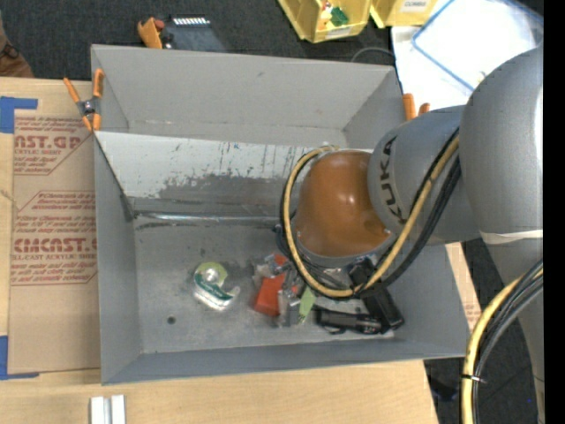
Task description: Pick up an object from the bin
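Camera view, lower centre: the pincer [287, 304] sits low with the red-orange piece [265, 297] touching on its left, and I cannot tell whether it is apart or together.

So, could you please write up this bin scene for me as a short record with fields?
bin: grey metal bin, a few loose things near its front wall
arm: reaches in from the right, orange wrist cover above the things
end effector: low in the bin, at the red-orange piece
close by: small green piece; black object
apart, to the left: pale greenish roll, probably tape
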